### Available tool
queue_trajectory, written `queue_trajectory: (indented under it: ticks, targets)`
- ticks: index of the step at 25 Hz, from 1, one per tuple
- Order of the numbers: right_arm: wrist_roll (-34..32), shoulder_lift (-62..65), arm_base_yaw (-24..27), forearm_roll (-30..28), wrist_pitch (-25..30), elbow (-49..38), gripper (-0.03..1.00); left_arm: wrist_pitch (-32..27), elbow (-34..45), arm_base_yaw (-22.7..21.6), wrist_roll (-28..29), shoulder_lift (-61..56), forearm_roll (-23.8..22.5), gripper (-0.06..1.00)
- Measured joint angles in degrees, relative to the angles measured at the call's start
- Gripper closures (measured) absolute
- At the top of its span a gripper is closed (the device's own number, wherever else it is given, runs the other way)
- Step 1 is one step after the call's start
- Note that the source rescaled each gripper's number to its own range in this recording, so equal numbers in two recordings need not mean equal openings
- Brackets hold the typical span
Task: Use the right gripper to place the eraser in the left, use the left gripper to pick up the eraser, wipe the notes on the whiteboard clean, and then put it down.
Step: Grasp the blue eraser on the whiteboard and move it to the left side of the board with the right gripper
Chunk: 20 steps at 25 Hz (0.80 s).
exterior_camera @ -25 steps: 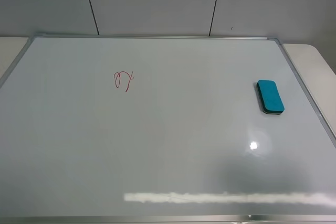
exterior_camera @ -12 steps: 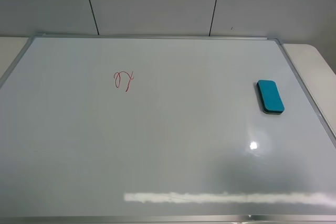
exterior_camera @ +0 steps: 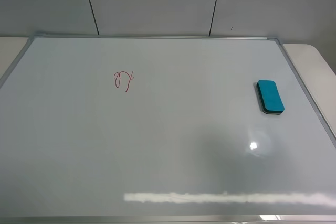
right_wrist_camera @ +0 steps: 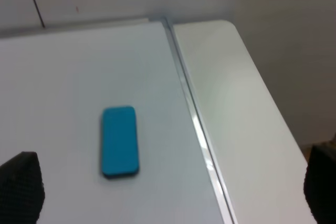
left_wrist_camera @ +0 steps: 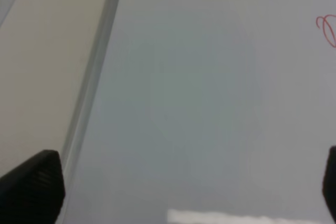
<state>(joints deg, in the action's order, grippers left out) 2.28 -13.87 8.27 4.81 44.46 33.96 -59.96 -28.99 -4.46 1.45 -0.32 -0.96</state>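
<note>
Eraser (exterior_camera: 270,96) on whiteboard (exterior_camera: 157,145), wrist-seen right claw (right_wrist_camera: 170,187) spread

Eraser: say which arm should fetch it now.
Right. The eraser lies near the right edge of the whiteboard, in front of the open right tool; the left tool is over the opposite side, by the notes.

The whiteboard (exterior_camera: 173,150) looked glossy and smooth, mirroring glare; its frame (exterior_camera: 157,37) was thin silver metal; the eraser (exterior_camera: 270,96) had a smooth matt teal top over a dark base; the pads (left_wrist_camera: 32,184) of the left gripper (left_wrist_camera: 181,187) were black, finely cross-hatched.
</note>
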Motion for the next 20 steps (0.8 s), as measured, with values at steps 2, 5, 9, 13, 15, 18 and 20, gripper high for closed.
queue_trajectory:
  ticks: [2,5,9,13,15,18,20]
  targets:
    - [0.00,-6.82,0.00,1.11,-3.48,1.29,-0.03,0.00,0.00,0.00,0.00,0.00,0.00,-0.05]
    - [0.00,-17.96,0.00,1.31,-5.78,3.92,-0.03,0.00,0.00,0.00,0.00,0.00,0.00,-0.05]
    - [-0.23,-32.33,0.00,1.36,-8.71,8.41,-0.01,0.00,0.00,0.00,0.00,0.00,0.00,-0.05]
    - [-1.39,-45.38,0.00,1.41,-11.44,12.51,0.21,0.00,0.00,0.00,0.00,0.00,0.00,-0.05]
    - [-2.66,-51.46,0.00,2.58,-10.87,14.51,0.58,0.00,0.00,0.00,0.00,0.00,0.00,-0.05]
    - [-3.07,-59.65,0.00,5.68,-10.87,17.13,0.88,0.00,0.00,0.00,0.00,0.00,0.00,-0.05]
    - [-1.78,-62.94,0.00,8.09,-11.27,18.83,0.94,0.00,0.00,0.00,0.00,0.00,0.00,-0.05]
